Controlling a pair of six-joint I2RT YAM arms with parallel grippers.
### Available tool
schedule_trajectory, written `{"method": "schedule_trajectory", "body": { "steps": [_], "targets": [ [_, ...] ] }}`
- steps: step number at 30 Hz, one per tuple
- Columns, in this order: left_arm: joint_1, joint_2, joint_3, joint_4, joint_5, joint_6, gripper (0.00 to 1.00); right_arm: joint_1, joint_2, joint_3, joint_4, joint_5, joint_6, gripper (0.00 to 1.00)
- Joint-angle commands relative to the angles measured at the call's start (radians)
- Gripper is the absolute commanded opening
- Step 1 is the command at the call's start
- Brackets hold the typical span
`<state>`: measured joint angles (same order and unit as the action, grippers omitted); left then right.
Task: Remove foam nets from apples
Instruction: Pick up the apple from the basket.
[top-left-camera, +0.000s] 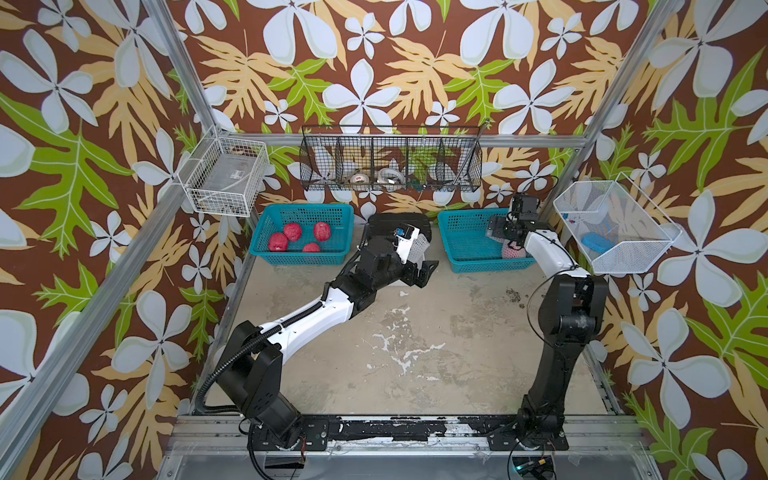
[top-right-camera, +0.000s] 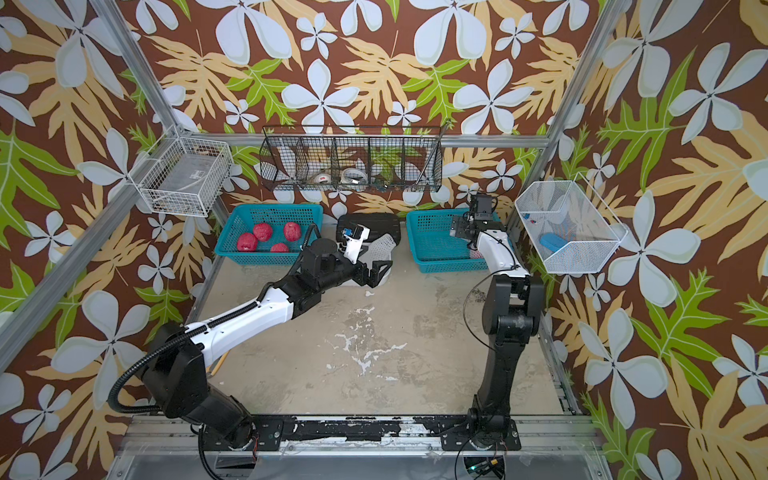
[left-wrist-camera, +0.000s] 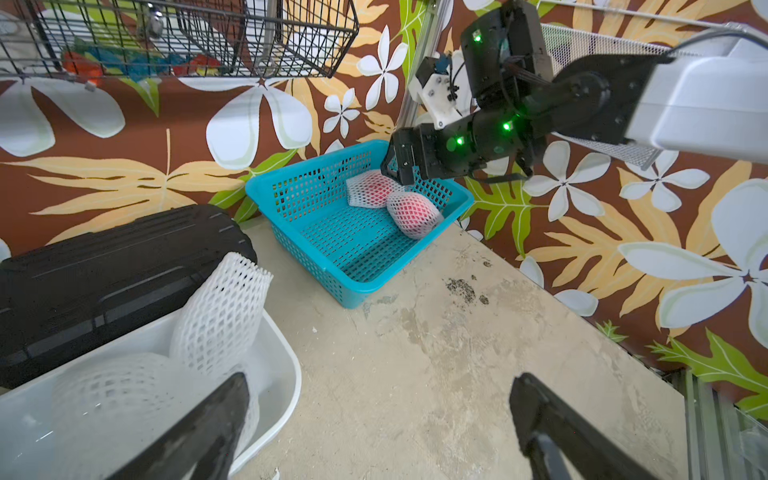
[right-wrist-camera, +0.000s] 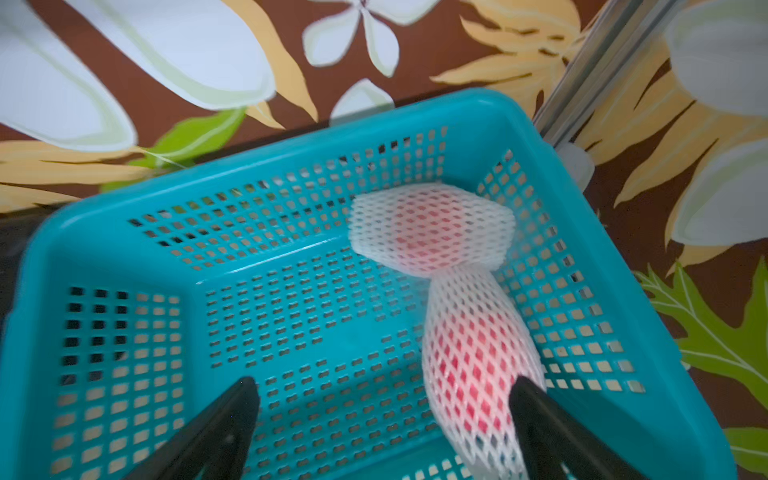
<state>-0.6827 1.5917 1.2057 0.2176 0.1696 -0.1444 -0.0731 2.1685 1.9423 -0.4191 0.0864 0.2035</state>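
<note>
Four bare apples (top-left-camera: 292, 231) are lying in the 11 o'clock teal basket (top-left-camera: 307, 206); two netted apples (left-wrist-camera: 413, 214) are waiting at 1 o'clock; left gripper (left-wrist-camera: 380, 382) and right gripper (right-wrist-camera: 384, 386) are gaping, empty.

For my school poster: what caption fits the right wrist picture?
Right pincer, open, over two netted apples in a teal basket.

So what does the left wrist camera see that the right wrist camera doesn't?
Only the left wrist view shows the white tub of empty nets, the black case, and the right end effector above the teal basket. Only the right wrist view shows that end effector's fingers up close, spread wide. Both show the basket holding two apples in nets.
</note>
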Motion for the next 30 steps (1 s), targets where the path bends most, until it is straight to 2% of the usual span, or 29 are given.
{"method": "schedule_trajectory", "body": {
  "steps": [1,3,9,18,22,30],
  "targets": [
    [-0.002,0.002,-0.006,-0.01,0.007,0.03,0.99,-0.003,0.095,0.141,-0.123,0.049,-0.033,0.97],
    [-0.003,-0.002,-0.009,-0.022,0.003,0.044,0.99,-0.003,0.142,0.198,-0.165,0.111,-0.046,0.97],
    [-0.002,-0.001,-0.03,-0.032,-0.031,0.067,0.99,-0.004,0.207,0.231,-0.181,0.232,-0.096,0.99],
    [-0.002,0.015,-0.023,-0.024,-0.03,0.063,0.99,-0.022,0.296,0.296,-0.238,0.251,-0.114,1.0],
    [-0.003,0.014,-0.022,-0.022,-0.031,0.06,0.99,-0.028,0.325,0.311,-0.251,0.229,-0.117,1.0],
    [-0.002,0.018,-0.021,-0.023,-0.04,0.057,0.99,-0.027,0.373,0.346,-0.285,0.063,-0.099,0.95]
  ]
}}
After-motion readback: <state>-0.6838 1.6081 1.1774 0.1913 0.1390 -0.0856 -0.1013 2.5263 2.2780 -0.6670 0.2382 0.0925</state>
